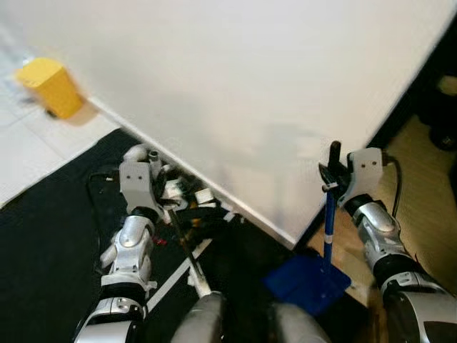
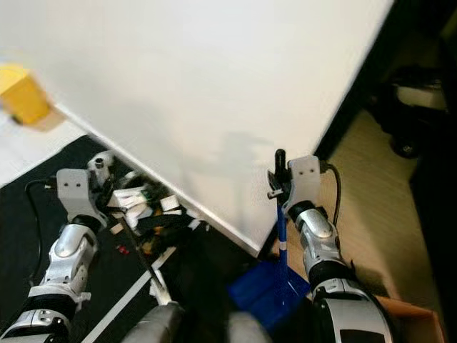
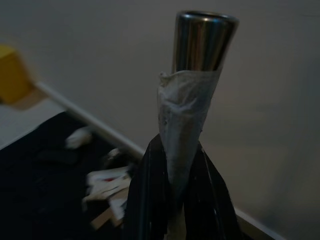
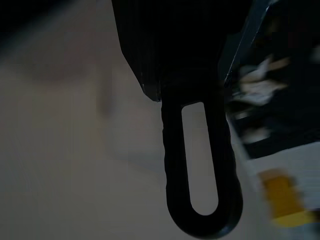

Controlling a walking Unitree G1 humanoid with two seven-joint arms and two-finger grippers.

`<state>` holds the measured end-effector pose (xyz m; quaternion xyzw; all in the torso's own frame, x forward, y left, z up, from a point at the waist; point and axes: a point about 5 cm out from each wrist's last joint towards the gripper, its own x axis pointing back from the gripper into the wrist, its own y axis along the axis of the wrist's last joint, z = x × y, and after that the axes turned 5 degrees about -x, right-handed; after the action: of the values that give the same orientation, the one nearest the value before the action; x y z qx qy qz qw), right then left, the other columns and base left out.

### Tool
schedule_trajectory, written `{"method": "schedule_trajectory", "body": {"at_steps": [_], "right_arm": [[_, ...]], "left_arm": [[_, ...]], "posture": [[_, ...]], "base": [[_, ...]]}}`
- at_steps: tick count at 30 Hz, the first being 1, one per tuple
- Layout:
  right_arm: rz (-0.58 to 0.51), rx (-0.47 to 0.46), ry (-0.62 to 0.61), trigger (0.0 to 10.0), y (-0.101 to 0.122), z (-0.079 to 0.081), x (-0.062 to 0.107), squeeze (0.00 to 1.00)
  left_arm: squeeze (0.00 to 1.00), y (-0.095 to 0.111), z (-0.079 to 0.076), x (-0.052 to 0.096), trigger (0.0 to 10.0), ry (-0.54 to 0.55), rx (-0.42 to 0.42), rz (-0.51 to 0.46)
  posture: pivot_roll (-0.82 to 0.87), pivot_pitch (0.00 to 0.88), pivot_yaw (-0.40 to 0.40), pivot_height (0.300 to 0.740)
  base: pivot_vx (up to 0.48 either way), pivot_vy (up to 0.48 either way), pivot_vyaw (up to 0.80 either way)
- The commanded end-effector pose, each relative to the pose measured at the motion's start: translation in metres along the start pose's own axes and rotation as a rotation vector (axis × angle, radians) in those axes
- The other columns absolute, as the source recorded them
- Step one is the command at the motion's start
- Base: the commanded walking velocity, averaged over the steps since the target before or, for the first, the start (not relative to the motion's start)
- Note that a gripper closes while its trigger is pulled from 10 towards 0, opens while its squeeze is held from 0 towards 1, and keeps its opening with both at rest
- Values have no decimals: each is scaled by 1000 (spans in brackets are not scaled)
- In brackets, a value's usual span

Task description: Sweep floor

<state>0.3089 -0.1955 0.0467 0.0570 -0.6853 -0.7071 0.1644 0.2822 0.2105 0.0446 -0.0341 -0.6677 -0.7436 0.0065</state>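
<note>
Your left tool (image 1: 153, 161) is clamped around the broom handle (image 3: 192, 100), whose shaft slants down toward your feet, away from the scraps (image 2: 146, 204) on the black mat by the white wall. Your right tool (image 1: 333, 171) grips the blue dustpan (image 1: 310, 282) handle, the pan resting on the floor directly below it.

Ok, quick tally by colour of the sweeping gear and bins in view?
Yellow: 1, bin
Blue: 1, dustpan
Metal-handled: 1, broom
Total: 3
</note>
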Motion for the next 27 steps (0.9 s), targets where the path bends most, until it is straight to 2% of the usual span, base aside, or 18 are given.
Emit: {"method": "schedule_trajectory", "body": {"at_steps": [1, 6, 18, 27], "right_arm": [[40, -51, 64, 10000, -9, 10, 0, 0], [85, -46, 120, 10000, -16, 15, 2, 0], [54, -114, 136, 10000, -7, 19, -6, 0], [73, -123, 94, 10000, -12, 8, 2, 0]], "left_arm": [[0, -5, -3, 2, 10000, -11, 3, 27], [0, -5, -3, 1, 10000, -13, 3, 28], [0, -2, -3, -1, 10000, -23, -12, 29], [0, -2, -2, -1, 10000, -27, -18, 33]], "posture": [[39, 14, -31, 740], [37, 13, -30, 740], [40, 14, -29, 740], [37, 3, -20, 740]], "base": [[0, 0, 788], [0, 0, 793], [0, 0, 794], [0, 0, 653]]}}
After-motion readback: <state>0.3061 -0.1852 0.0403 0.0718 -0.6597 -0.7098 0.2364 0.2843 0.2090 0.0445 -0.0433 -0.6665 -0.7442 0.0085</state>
